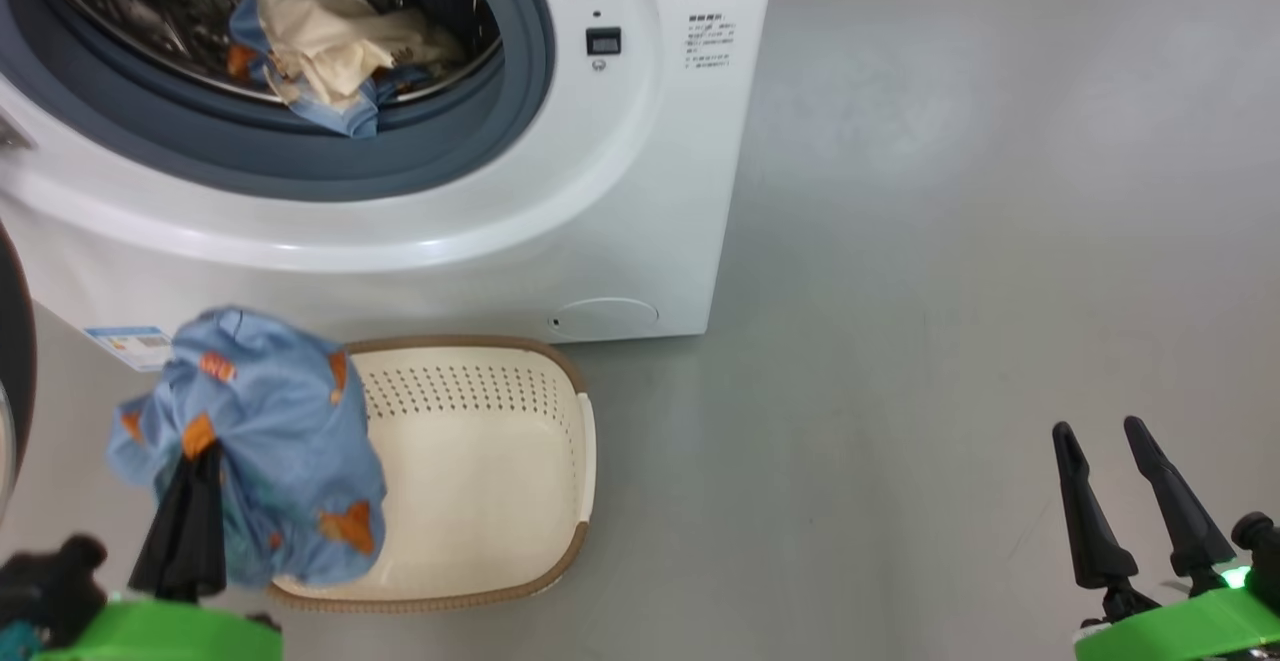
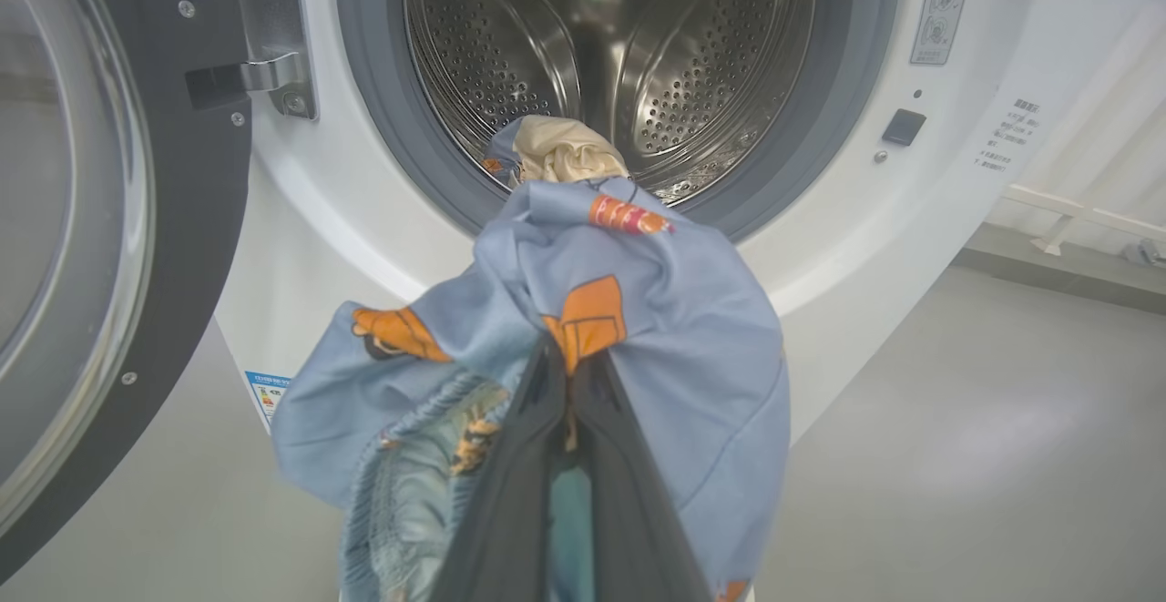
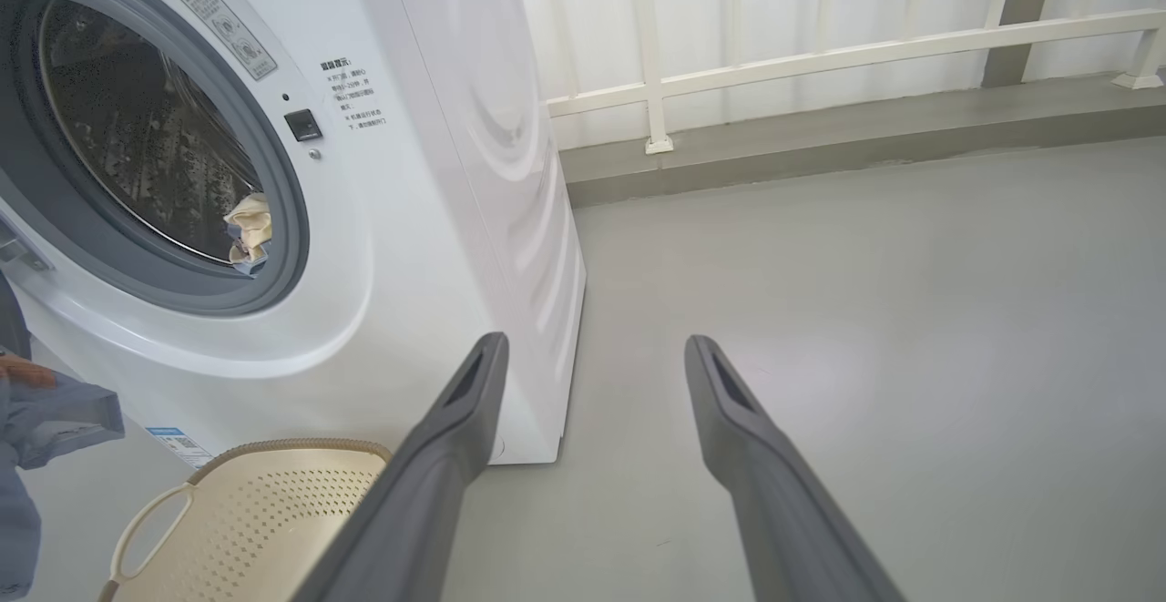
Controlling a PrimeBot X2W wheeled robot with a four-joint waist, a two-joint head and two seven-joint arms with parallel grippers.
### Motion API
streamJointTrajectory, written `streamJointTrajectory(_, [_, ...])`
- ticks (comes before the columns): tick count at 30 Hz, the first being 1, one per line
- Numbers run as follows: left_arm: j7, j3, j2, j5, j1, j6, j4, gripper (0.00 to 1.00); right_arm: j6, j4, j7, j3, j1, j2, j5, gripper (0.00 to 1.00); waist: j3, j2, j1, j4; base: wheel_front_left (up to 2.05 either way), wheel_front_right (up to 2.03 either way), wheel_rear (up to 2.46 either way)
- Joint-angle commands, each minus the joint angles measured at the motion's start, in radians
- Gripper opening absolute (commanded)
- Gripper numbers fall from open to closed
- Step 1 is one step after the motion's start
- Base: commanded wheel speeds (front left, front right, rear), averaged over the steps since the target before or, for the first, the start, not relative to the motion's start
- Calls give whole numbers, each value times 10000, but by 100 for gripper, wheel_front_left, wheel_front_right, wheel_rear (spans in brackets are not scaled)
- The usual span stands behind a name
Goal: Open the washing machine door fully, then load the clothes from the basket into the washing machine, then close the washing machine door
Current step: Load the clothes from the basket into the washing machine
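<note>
At the near left of the head view, the left gripper (image 1: 200,461) had its two dark fingers pressed together on a light blue garment (image 1: 270,431) printed with orange animals, which hung bunched over the left end of the cream basket (image 1: 585,441). At the near right, the right gripper (image 1: 1098,429) was held above the bare grey floor (image 1: 950,291), its jaws spread wide with nothing between them. The basket sat on the floor just in front of the washing machine (image 1: 600,191), near its round lower flap (image 1: 605,316) and to the right of its blue label sticker (image 1: 130,344). Farther back, a heap of clothes (image 1: 320,51), cream over blue, lay at the front of the steel drum (image 1: 150,1), with a blue corner draped onto the grey-blue gasket (image 1: 480,131). A dark sliver of the washing machine door (image 1: 15,361) showed at the left edge. In the left wrist view, the closed fingers pinched a fold of the garment, held up in front of the drum mouth, and the door stood swung wide open at the left on its steel hinge (image 2: 273,74). In the right wrist view, the open fingers pointed over the floor to the right of the machine, the basket lay to their near left, and a white railing (image 3: 820,46) ran along the far side.
</note>
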Motion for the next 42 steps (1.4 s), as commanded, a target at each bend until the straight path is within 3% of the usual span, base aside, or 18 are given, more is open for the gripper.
streamJointTrajectory(1, [-64,481,189,150,101,-15,-400,0,27,-243,-48,117,139,-201,53,100,-198,0,0,-16,0,0,0])
streamJointTrajectory(11, [-64,1078,-353,434,1377,-15,-1520,0,27,-371,-48,-125,564,-166,80,100,-414,0,0,-42,0,0,0])
streamJointTrajectory(21, [-64,1099,-381,121,937,-15,-1577,0,27,-450,-48,-75,280,42,39,100,72,0,0,-188,0,0,0])
streamJointTrajectory(31, [-65,822,345,-198,-965,-15,-1329,0,27,-442,-48,144,-424,326,2,100,1163,0,0,-361,0,0,0])
streamJointTrajectory(42, [-65,168,1265,-630,-5188,-15,374,0,27,-458,-48,362,-1322,716,-44,100,2481,0,0,-729,0,0,0])
